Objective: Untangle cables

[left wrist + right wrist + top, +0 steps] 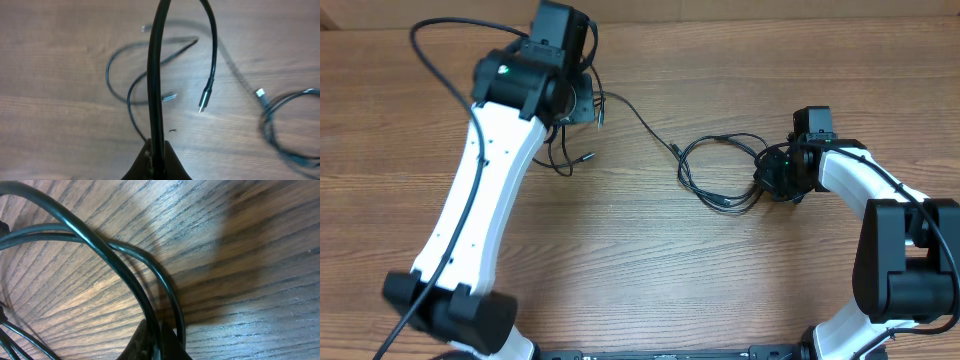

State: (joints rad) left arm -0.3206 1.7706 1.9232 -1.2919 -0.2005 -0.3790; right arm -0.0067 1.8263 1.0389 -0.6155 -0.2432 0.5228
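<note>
Overhead shows the whole sprawl of cables (718, 202); wrist cams show left gripper (156, 152) and right gripper (158, 340) clamped tight on strands.

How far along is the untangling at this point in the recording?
Early to midway. Done: a few cords lie spread below the left gripper, apart from the looped bunch. In hand: that gripper is shut on one cable; the right gripper is shut on strands of the bunch. Left: the bunch's loops overlap each other and need separating.

Two arms (485, 190) (890, 200), two cable bunches (563, 160) (720, 202)
</note>
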